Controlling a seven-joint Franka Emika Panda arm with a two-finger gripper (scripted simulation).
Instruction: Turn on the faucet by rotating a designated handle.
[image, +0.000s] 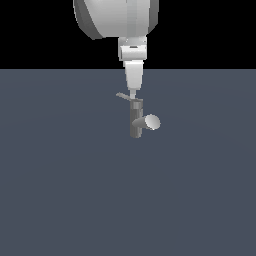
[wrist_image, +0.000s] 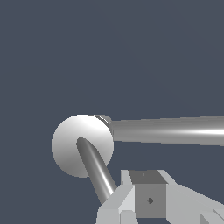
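One thin, stiff handle (image: 123, 96) juts slantwise from the top of the faucet (image: 136, 120), my pincer (image: 132, 93) just above it, grip state unclear; I'd push near its slippery free end.

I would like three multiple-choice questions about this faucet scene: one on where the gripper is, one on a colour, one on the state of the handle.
1. Where is the gripper in the exterior view?
A. Directly above the faucet post
B. Far off at the view's left
C. Lying on the floor

2. What colour is the floor?
A. Bright red
B. Dark blue-grey
C. Yellow

3. How does the handle stand?
A. Broken off on the floor
B. Hanging straight down beside the post
C. Sticking out slantwise from the post's top toward the view's left

Key: 1 A, the fingertips come down just over the post's top. 2 B, the surface is evenly slate-coloured. 3 C, the thin bar leaves the top at a slant.
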